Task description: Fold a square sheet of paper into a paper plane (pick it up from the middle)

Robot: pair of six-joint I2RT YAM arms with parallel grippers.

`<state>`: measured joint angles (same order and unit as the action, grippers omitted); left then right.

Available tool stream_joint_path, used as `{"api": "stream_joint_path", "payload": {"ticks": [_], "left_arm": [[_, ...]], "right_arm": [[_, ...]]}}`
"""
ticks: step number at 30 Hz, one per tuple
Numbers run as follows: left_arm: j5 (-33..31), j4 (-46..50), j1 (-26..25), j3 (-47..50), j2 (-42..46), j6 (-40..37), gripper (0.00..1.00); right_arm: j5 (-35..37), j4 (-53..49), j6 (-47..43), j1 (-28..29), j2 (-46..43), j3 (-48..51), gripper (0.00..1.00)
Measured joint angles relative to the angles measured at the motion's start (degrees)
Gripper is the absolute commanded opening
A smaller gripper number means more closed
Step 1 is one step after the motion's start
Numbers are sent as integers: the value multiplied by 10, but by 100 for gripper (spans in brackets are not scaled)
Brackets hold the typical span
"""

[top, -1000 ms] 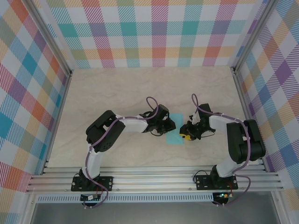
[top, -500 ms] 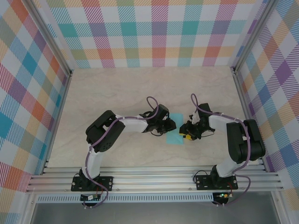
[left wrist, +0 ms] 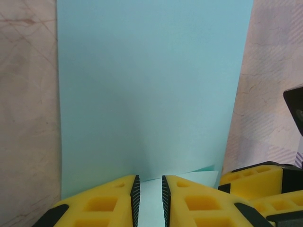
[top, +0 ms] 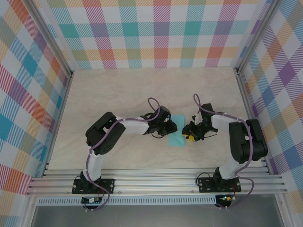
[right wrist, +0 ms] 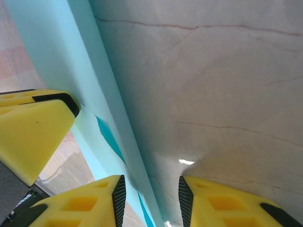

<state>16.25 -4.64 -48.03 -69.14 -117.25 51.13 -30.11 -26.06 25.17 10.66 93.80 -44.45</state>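
Paper: light-blue sheet of paper (top: 178, 134), partly folded, flat on the table (top: 118, 94) at the centre of the top view, between both grippers.
Left gripper (left wrist: 149, 183): pads slightly apart, narrow gap over the sheet's middle.
Right gripper (right wrist: 151, 184): fingers spread, the sheet's edge between them.

Light-blue square sheet of paper (top: 177, 134), plain, partly folded; lying mid-way across the table (top: 118, 94).

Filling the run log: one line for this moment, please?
stage: folding | paper: on table, between grippers | left gripper: narrow gap, over paper middle | right gripper: open, astride paper edge
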Motion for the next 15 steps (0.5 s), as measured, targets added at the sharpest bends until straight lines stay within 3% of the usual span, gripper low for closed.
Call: {"api": "stream_joint_path", "payload": {"ticks": [10,15], "left_arm": [[0,0,0,0,0,0,22],[2,0,0,0,0,0,23]], "right_arm": [[-35,29,-5,3,10,0,30],[-38,31,-7,5,10,0,23]]}}
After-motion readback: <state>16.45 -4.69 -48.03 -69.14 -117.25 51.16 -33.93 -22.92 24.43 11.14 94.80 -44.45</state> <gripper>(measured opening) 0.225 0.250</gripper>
